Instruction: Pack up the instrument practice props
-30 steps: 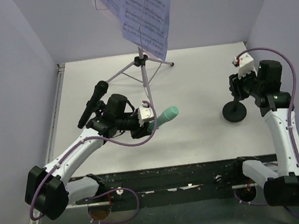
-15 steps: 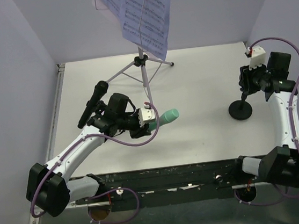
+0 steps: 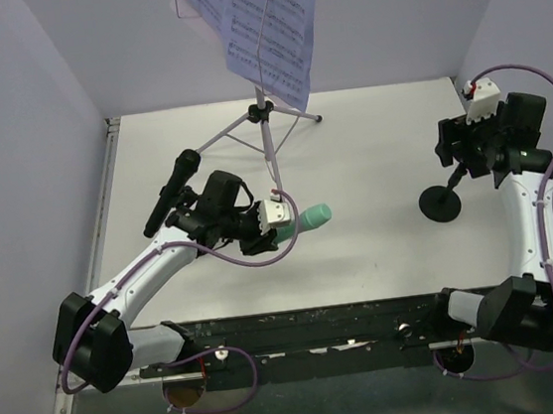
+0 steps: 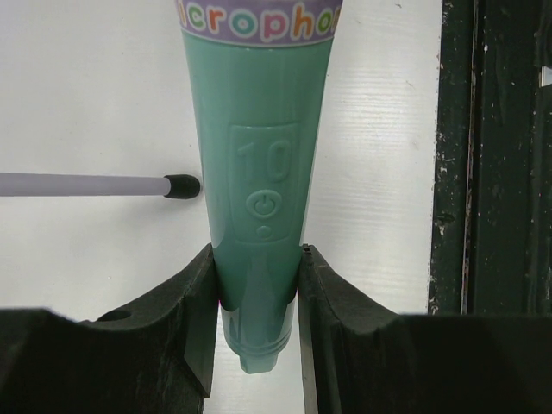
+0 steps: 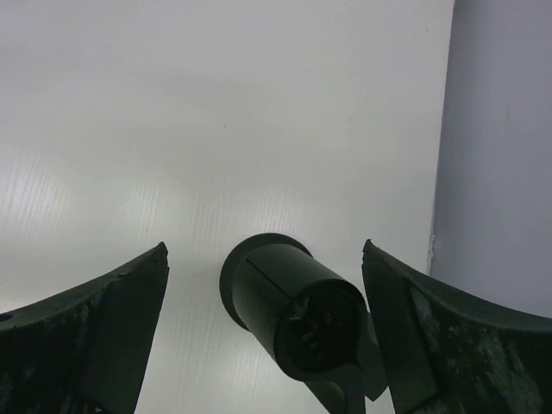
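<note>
**Me:** As the L wrist view shows, my L gripper is clamped on the teal microphone. Both fingers press the narrow handle, and the butt end pokes back past them.

**Q:** Where's the mic rel. to the rest?

**Me:** Top cam: mic approx. horizontal, head pointing R, above the white table, on the near side of the tripod stand. In the wrist view, one tripod leg's black foot ends just L of the handle. Can't tell if the mic touches the table.

**Q:** R side?

**Me:** My R gripper has its jaws wide apart, nothing gripped. The black clip holder stands between them, top end toward the cam, with a gap on the L side only. Its round base is on the table, near the R wall.

**Q:** Other props?

**Me:** Sheet-music pages are up on the stand at the back. A long black prop sits far L, behind my L arm. Can't make out its base, so no firmer ID.
</note>
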